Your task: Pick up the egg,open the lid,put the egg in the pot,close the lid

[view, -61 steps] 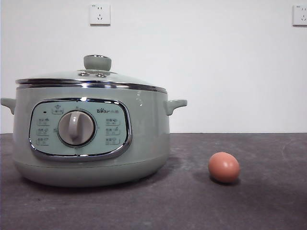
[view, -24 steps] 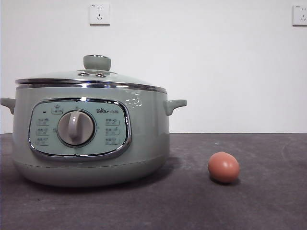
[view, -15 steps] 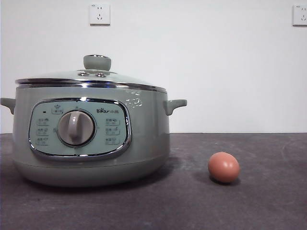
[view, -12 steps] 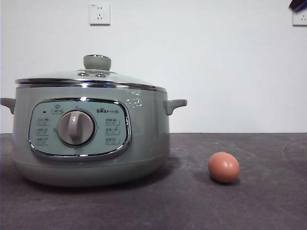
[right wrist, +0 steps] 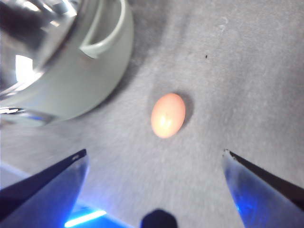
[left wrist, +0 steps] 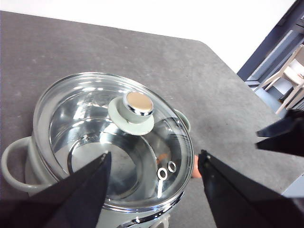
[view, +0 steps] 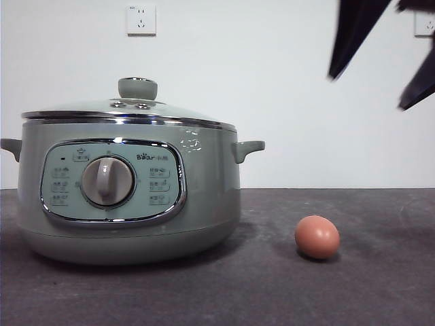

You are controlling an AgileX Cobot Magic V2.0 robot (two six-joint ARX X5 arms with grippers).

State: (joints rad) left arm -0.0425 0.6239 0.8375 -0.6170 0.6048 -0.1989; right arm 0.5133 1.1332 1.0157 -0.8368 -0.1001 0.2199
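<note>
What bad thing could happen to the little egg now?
The egg is round and lies loose on the bare table, so a nudge might roll it away. The right tool hangs open above it; closing off-centre or too hard might squirt it out or crack it. The lid sits on the pot, under the open left tool, so the egg cannot go in yet.

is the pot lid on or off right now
On: the glass lid sits flush on the pot rim, knob upright; neither gripper touches it.

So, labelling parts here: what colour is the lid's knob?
Pale sage green with a shiny metal cap; the knob shows best in the left wrist view.
</note>
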